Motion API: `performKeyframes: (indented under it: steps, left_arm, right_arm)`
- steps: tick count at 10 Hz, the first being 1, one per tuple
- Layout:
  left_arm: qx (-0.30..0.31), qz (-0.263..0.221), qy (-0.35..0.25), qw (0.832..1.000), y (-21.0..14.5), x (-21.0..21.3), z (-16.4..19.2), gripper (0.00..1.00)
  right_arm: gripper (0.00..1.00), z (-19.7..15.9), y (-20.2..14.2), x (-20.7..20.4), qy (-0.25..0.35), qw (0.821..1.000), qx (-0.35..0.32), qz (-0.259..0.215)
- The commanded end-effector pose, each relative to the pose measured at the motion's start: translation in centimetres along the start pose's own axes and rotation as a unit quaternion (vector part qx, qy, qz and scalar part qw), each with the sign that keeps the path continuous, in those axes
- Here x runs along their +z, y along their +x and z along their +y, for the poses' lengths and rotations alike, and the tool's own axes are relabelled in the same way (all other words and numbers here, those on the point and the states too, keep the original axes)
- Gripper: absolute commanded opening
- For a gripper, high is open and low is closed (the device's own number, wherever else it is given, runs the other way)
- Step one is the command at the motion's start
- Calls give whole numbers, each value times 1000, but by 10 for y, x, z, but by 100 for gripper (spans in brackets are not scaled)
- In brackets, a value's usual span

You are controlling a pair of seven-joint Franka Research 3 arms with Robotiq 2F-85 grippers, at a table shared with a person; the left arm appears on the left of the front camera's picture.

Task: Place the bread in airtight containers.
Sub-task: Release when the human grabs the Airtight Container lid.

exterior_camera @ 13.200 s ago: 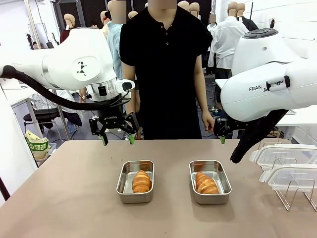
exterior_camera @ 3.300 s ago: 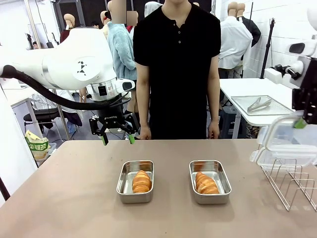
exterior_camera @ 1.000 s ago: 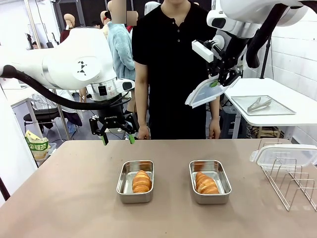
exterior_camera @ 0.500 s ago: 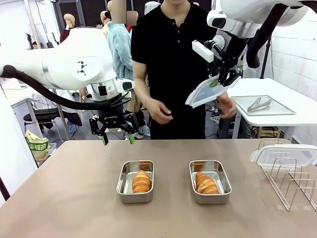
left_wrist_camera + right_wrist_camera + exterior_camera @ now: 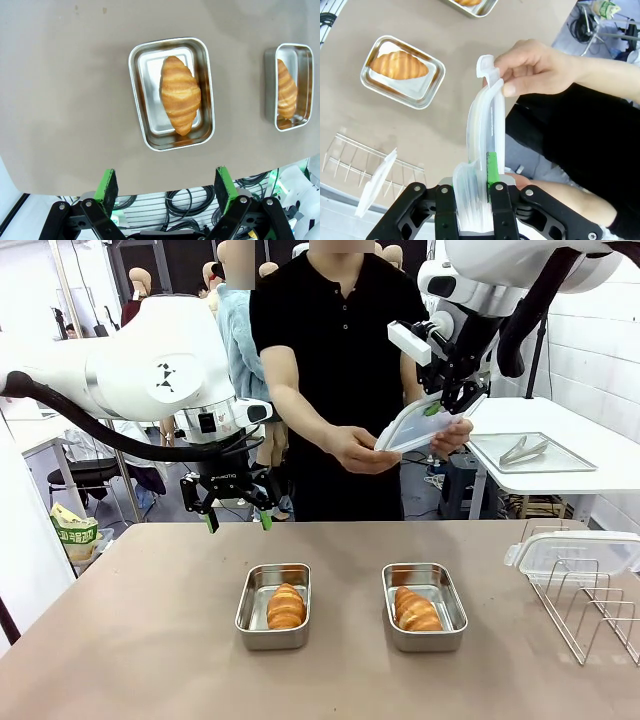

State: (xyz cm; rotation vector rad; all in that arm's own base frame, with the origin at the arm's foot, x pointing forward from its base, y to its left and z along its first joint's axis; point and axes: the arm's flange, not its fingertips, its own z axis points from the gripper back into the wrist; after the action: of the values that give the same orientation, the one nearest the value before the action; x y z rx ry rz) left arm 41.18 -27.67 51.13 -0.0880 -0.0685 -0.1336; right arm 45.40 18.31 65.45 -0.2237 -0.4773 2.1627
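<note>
Front view: the right gripper (image 5: pixel 433 408) is high beyond the table's far edge, clamped on one end of a clear lid (image 5: pixel 405 430). The lid slopes down from the jaws toward the person. In the right wrist view its long axis runs straight out along the gripper's own line, seen edge-on, thin and slightly bowed. One hand (image 5: pixel 358 450) pinches the tab at the lid's free end, and a second hand (image 5: pixel 451 435) comes in just beside the gripper. So the lid is held at both ends — robot at one, person at the other.

The bread is already in place. The left croissant (image 5: pixel 286 606) lies lengthwise in the left tin (image 5: pixel 248 592), and the right croissant (image 5: pixel 416 610) lies in the right tin (image 5: pixel 447 598). Both tins sit uncovered on the table, well below the lid and on the robot's side of it. The right tin is the nearer one, and its long axis runs from robot to person.

The left gripper (image 5: pixel 237 520) hovers over the far left of the table with its fingers apart, holding nothing.

Materials:
- **Tins:** shallow steel with rounded corners and mirror-like walls.
- **Croissants:** golden, ridged and matte.
- **Lid:** thin clear plastic with a white rim, and it looks flexible.
- **Spare lid:** a spare lid (image 5: pixel 572 552) rests on the wire rack (image 5: pixel 590 618) at the right.

Judgement — this looks like a handover. The lid will then need turning flat, with its long axis matched to the tin.
</note>
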Motion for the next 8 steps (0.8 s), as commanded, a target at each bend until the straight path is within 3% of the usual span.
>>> performKeyframes:
  steps: [1, 8]
  left_arm:
    - [1, -2, 2, 1000, -1, 1, 1, 100]
    - [1, -2, 2, 1000, -1, 1, 1, 100]
  right_arm:
    - [0, 0, 0, 2, -1, 1000, 6, 1]
    - [0, 0, 0, 2, -1, 1000, 6, 1]
